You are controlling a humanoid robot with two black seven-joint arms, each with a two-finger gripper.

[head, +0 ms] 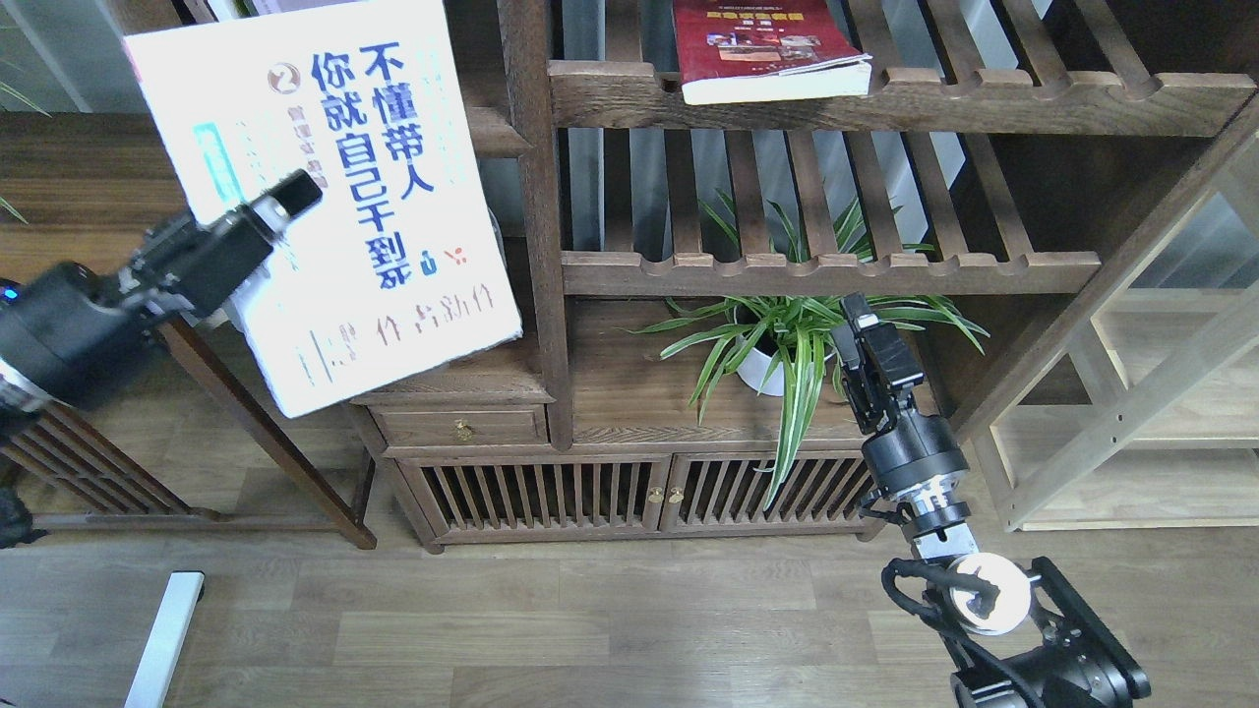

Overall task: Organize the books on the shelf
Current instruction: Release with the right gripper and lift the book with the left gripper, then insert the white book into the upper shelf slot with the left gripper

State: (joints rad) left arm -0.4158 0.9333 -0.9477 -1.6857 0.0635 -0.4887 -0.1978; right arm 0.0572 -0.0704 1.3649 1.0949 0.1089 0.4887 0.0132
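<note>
My left gripper (280,202) is clamped on the white book (334,187), one finger lying across the cover near its left edge; the book is held up at the far left, tilted, its blue title facing me, and it hides most of the plank shelf (492,133) behind it, of which only the right end of the front edge shows beside the post (536,197). My right gripper (866,334) hangs low at the right, in front of the plant (787,339); it holds nothing, but seen from behind I cannot tell how wide its fingers stand.

The step in hand, as I judge it, is carrying this book to the plank shelf; to do it well I should turn the book upright with its spine toward me, bring its lower edge above the moulded front edge before pushing in, and keep its right corner off the post; the grip sits near one edge of a large cover, so the book may swing, and slow wrist moves are wise.

Counted: one white book in my grip; one red book (762,49) lying flat on the slatted shelf (984,103) near the top centre; any books on the plank shelf are hidden, save slivers at the top edge; one plant; two grippers.
</note>
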